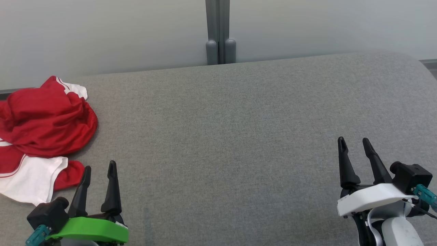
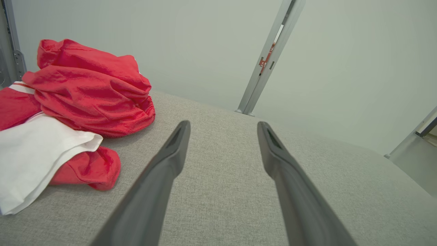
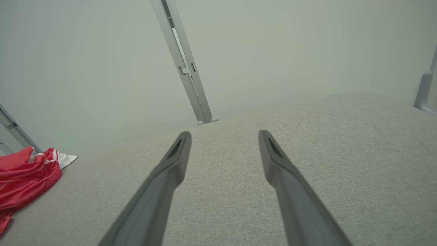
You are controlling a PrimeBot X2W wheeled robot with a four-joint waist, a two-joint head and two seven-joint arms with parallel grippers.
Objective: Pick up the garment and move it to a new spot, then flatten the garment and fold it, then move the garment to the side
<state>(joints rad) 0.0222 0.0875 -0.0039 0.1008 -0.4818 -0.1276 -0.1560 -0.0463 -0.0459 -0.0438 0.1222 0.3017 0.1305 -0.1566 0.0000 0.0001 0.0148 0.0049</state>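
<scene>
The crumpled red-and-white fabric garment (image 1: 44,126) lies left on the grey fabric tabletop (image 1: 222,136), just beside the left gripper (image 1: 99,165), fingers released and empty; the right gripper (image 1: 353,139), likewise released, stands well apart.

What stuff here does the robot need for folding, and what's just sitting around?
For the job:
- the crumpled red and white garment
- the grey padded top it lies on
- the left pincer and right pincer, both open and empty

Just sitting around:
- the grey post behind the top
- the pale wall panels
</scene>
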